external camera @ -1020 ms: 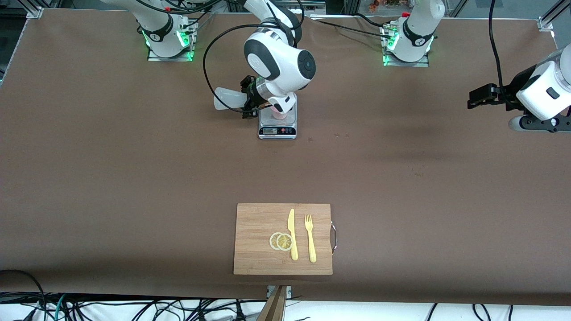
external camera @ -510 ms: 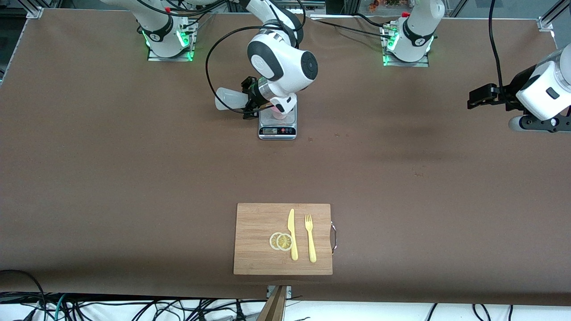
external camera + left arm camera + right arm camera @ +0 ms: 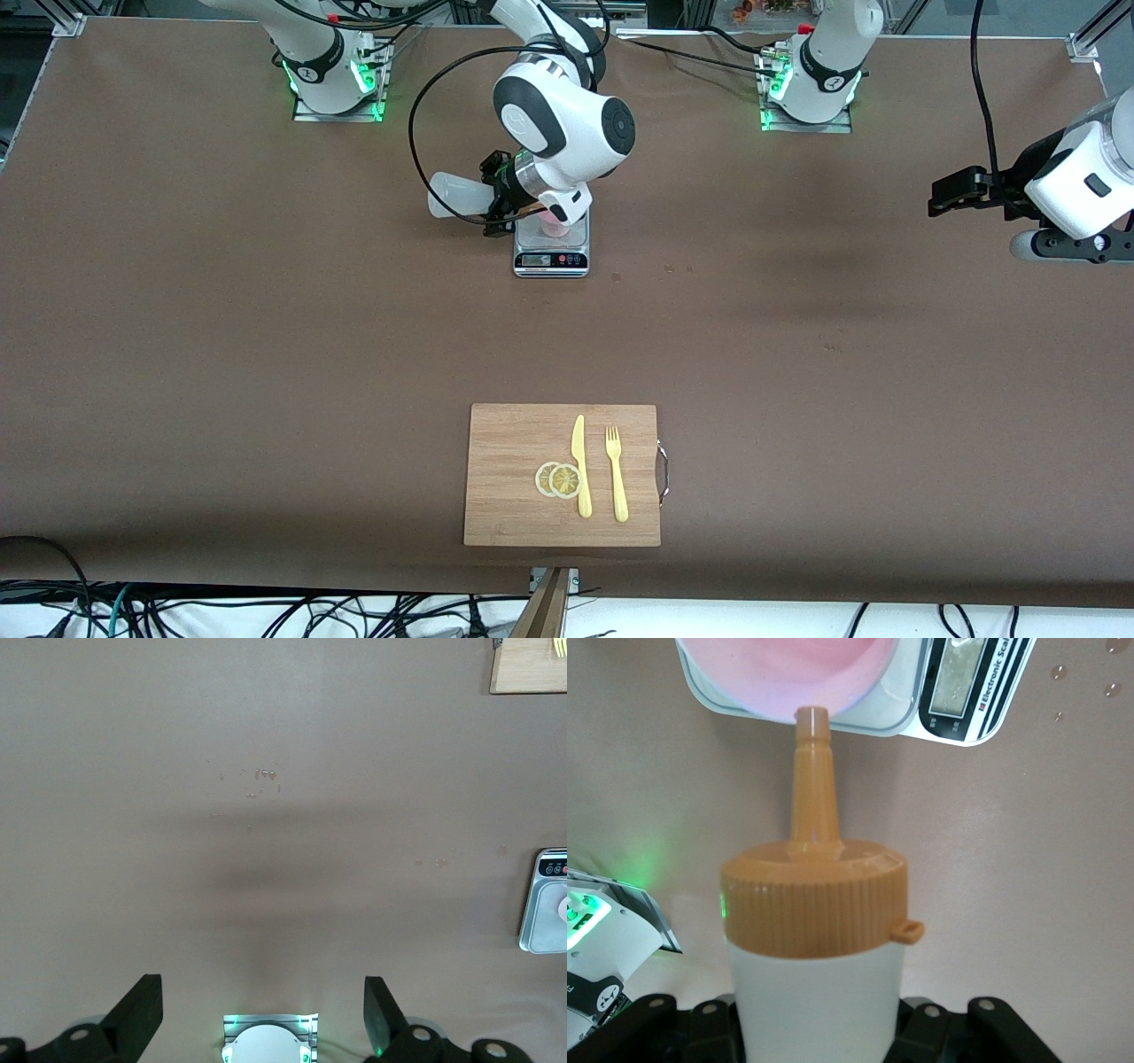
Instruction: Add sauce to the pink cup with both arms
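The right gripper point(image 3: 498, 206), jaws clamped on the translucent whitish squeeze bottle with orange nozzle point(image 3: 813, 930), tips it over the pale pink plastic cup point(image 3: 788, 673). The left gripper point(image 3: 952, 193) waits over the brown tabletop point(image 3: 266, 354), jaws spread.

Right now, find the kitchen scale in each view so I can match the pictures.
Front view: the scale sits mid-table under the right arm's wrist, display facing the front camera.
Left wrist view: part of the scale is cut off at the picture's edge.
Right wrist view: scale just past the sauce nozzle.
Shared landmark: the scale's display panel.
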Robot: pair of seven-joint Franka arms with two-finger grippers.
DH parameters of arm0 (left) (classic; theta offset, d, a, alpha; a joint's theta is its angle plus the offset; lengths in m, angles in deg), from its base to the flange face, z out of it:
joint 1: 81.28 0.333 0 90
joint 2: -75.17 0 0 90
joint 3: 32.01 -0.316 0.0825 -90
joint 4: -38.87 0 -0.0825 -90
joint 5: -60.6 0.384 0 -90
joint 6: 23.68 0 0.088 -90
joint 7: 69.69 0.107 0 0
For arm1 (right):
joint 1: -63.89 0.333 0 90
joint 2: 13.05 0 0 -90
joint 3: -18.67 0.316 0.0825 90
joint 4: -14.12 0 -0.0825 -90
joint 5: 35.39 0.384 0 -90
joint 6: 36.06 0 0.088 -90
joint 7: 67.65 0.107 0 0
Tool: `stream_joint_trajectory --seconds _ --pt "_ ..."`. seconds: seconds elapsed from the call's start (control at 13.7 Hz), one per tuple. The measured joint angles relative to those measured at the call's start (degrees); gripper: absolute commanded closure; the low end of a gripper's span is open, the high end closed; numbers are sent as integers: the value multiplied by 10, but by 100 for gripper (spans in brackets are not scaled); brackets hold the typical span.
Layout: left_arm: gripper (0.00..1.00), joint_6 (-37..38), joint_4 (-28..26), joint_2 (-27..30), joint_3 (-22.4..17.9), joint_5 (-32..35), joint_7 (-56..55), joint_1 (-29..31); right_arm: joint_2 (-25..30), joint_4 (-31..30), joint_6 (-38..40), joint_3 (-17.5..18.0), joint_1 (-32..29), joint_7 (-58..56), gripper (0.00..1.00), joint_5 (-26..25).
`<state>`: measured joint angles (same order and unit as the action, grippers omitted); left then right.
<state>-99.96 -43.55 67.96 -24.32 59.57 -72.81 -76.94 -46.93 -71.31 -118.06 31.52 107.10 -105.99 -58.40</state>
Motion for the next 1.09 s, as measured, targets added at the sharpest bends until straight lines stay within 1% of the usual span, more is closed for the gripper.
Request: stream_joint_trajectory --seconds 0.58,1.09 --pt "0 0 0 0 0 0 0 0 -24 39 29 1 10 0 100 -15" --pt "0 0 0 0 1 0 0 0 -34 41 38 1 19 0 100 -31"
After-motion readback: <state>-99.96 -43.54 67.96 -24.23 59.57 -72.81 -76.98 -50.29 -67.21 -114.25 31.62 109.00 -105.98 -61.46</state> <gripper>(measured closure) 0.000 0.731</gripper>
